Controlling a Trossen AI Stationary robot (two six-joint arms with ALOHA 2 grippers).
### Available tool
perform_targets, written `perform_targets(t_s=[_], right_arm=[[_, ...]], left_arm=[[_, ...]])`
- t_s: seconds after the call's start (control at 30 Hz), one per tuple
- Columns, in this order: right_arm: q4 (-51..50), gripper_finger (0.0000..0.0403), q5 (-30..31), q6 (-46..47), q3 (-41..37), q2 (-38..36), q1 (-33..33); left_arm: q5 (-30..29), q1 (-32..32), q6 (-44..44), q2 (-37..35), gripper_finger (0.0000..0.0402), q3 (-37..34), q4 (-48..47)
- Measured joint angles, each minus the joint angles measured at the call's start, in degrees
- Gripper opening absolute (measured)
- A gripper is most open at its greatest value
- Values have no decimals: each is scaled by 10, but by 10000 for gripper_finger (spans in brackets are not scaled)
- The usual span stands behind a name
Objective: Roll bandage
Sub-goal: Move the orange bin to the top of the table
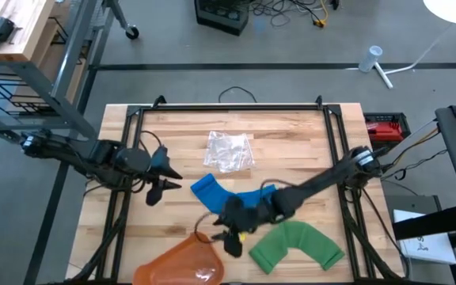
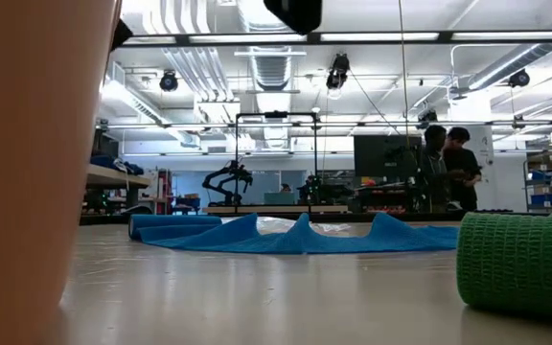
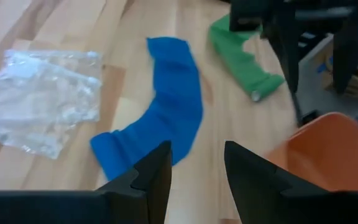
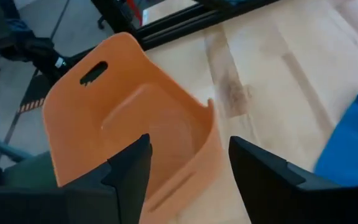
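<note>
Wooden counter fills the high view, with lab floor around it. Largest of the things on it is an orange bin at the near edge, then a green bandage curved at the near right, a blue bandage unrolled near the middle, and a clear plastic bag beyond it. Blue bandage's long axis arcs from its left end toward the right. Right gripper, released and empty, hovers at its near side, between it and the bin. Left gripper, also released, hangs just left of the strip's left end. Both are close; the left faces an end, which I judge the better place to start rolling.
</note>
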Motion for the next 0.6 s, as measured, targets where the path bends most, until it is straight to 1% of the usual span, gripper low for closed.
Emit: perform_targets(t_s=[0.17, 0.23, 0.33, 0.47, 0.6], right_arm=[[-1, 234, 74, 73, 19, 48, 47], [3, 244, 97, 103, 26, 71, 62], [12, 261, 111, 130, 43, 100, 75], [7, 279, 143, 151, 73, 138, 80], [-5, 288, 148, 157, 115, 179, 78]], left_arm=[[-3, -21, -14, 0, 139, -3, 6], [-17, -26, -25, 1, 139, -10, 11], [-35, -30, -41, 6, 139, -22, 20], [-35, -37, -57, 13, 139, -40, 47], [-35, -48, -76, 13, 139, -63, 73]])
